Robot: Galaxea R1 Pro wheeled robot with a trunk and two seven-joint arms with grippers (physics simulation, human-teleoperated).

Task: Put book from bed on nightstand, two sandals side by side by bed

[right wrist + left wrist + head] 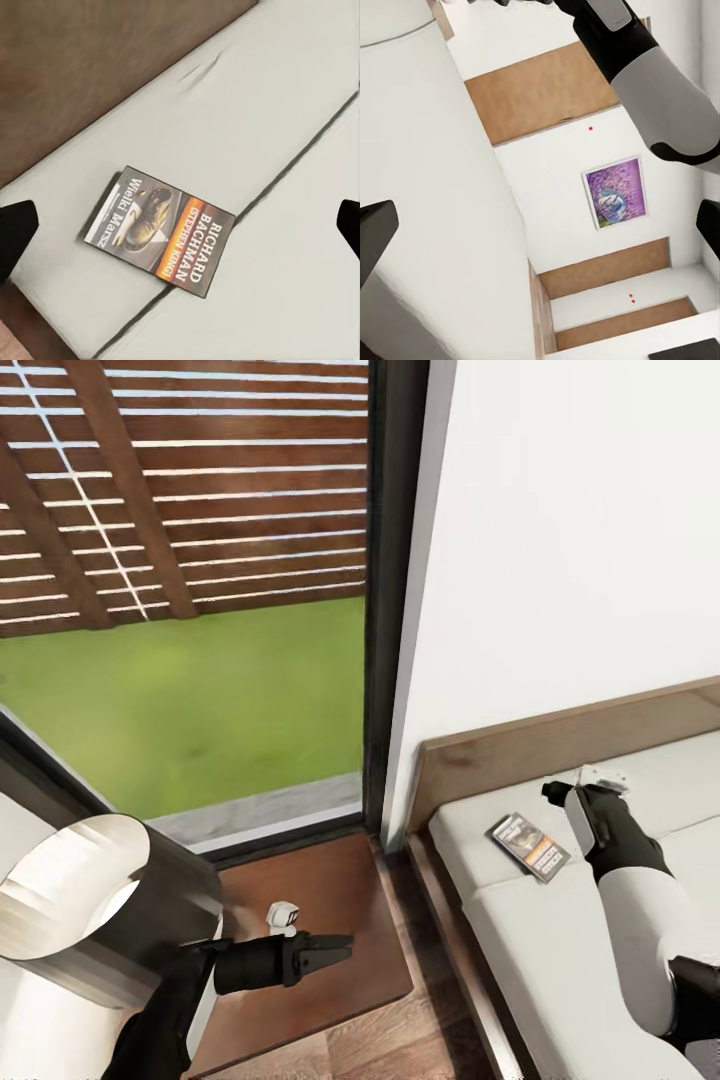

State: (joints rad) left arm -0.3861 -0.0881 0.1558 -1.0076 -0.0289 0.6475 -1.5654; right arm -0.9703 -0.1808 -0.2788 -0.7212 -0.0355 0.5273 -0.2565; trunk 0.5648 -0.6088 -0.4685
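A tall dark-framed window (pixel 395 600) looks out on bright green grass (pixel 190 700) and a slatted brown fence (pixel 180 490). Beside it stands a plain white wall (pixel 580 530). Grey-brown wood planks cover the floor (pixel 420 1030). In the left wrist view, a purple framed picture (pixel 615 193) hangs on a white wall.

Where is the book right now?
In the head view, the book lies flat on the bed's white mattress, near the headboard, just left of the right gripper.

Open mattress (pixel 560 950) all around the book (pixel 528 847), headboard (pixel 560 745) behind, lamp (pixel 95 905) crowding the nightstand (pixel 340 920).
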